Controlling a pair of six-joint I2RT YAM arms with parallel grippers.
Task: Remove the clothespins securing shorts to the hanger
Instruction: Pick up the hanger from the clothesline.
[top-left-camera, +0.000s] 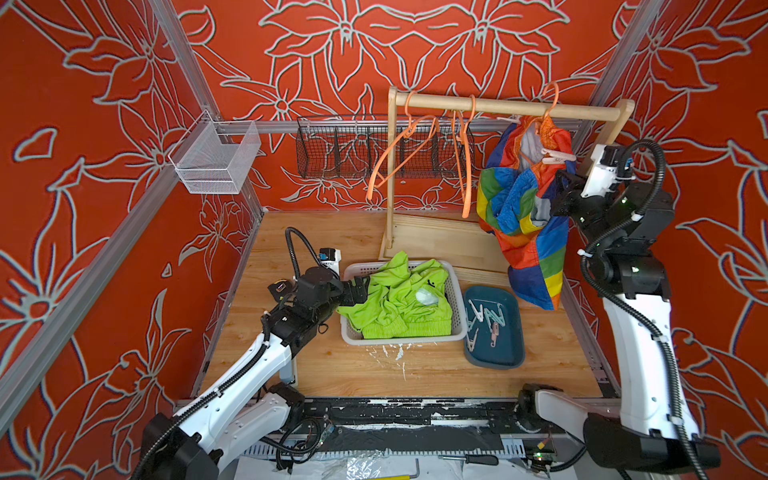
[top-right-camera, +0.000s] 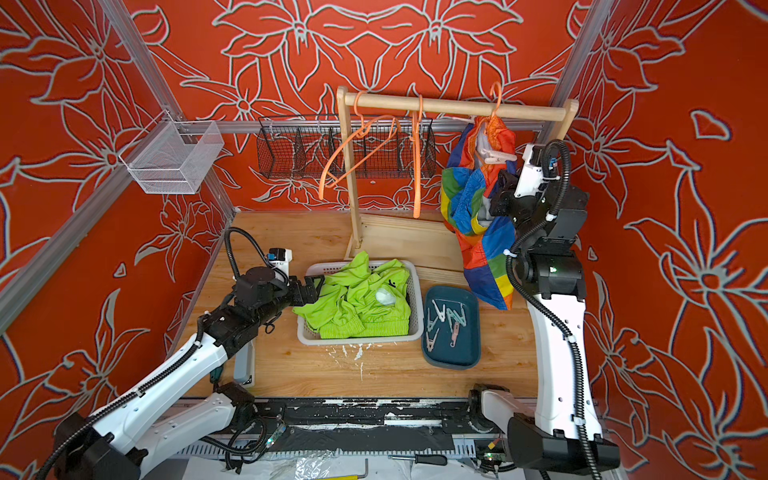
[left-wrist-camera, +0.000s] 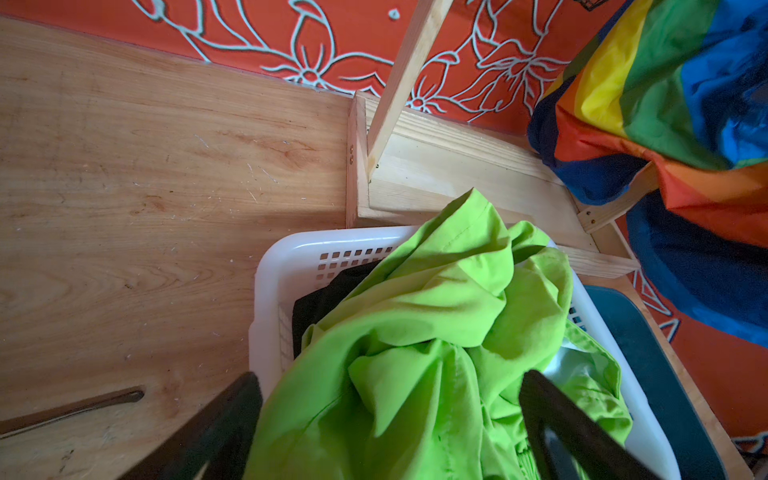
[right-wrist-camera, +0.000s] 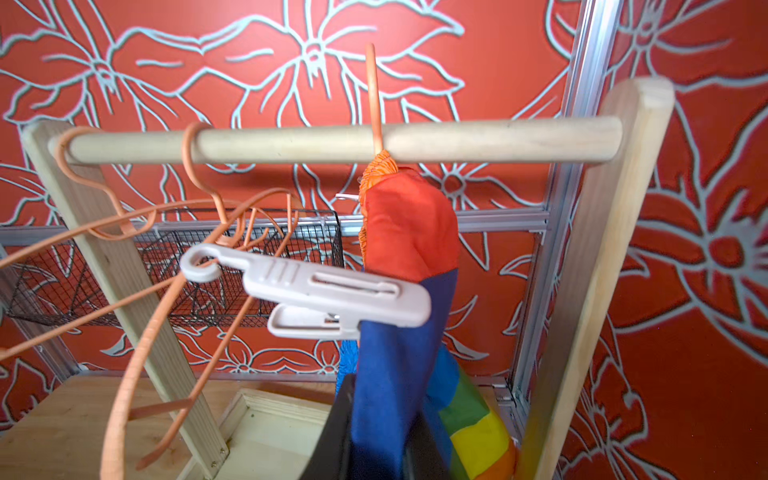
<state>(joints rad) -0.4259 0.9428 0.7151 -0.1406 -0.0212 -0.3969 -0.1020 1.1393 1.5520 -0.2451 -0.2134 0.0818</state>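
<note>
Rainbow shorts: clamping them with the right gripper, jaws pressing together on a blue panel just below the pale pink clothespin. Pinning them to the orange hanger on the wooden rail. Holding the left gripper spread wide above the green shorts heaped in the white basket. Lying loose in the teal tray beside it: more clothespins.

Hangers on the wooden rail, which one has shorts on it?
The hanger nearest the right gripper, carrying the rainbow shorts pinned by a pale clothespin; the other two hangers hang bare.
</note>
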